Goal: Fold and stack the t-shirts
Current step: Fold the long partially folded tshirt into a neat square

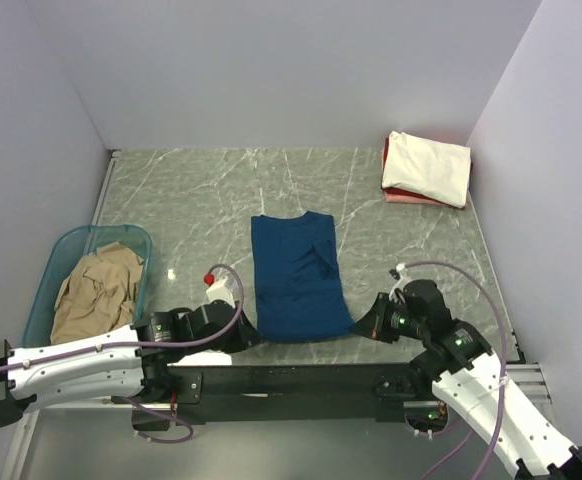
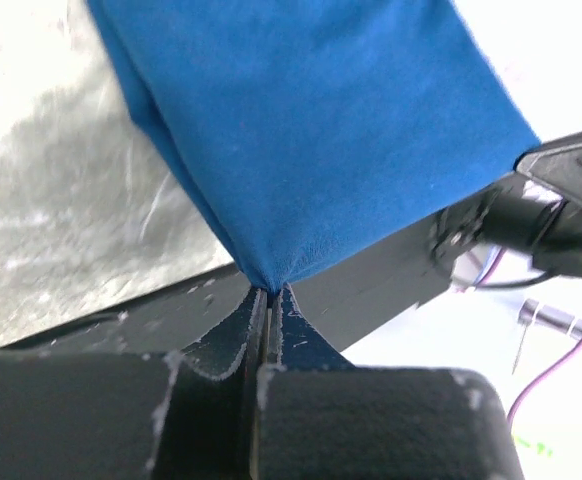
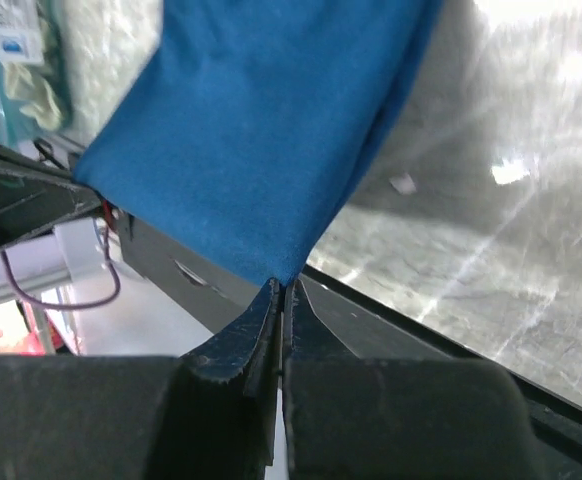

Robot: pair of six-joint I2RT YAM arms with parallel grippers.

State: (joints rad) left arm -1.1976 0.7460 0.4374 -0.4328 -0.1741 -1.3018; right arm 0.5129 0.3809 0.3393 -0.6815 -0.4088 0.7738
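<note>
The navy blue t-shirt (image 1: 296,272) lies folded lengthwise in the middle of the table, print hidden. My left gripper (image 1: 248,335) is shut on its near left corner; the left wrist view shows the blue cloth (image 2: 321,130) pinched at the fingertips (image 2: 269,292). My right gripper (image 1: 364,326) is shut on its near right corner; the right wrist view shows the cloth (image 3: 261,140) pinched at the fingertips (image 3: 284,285). A folded cream t-shirt (image 1: 428,167) lies on a red one (image 1: 401,196) at the far right. A tan t-shirt (image 1: 96,290) sits crumpled in the teal tub (image 1: 46,275).
The teal tub stands at the left edge of the marble table (image 1: 191,190). A small white fitting with a red ball (image 1: 211,279) sits on my left gripper. The black base rail (image 1: 291,382) runs along the near edge. Walls close in on three sides.
</note>
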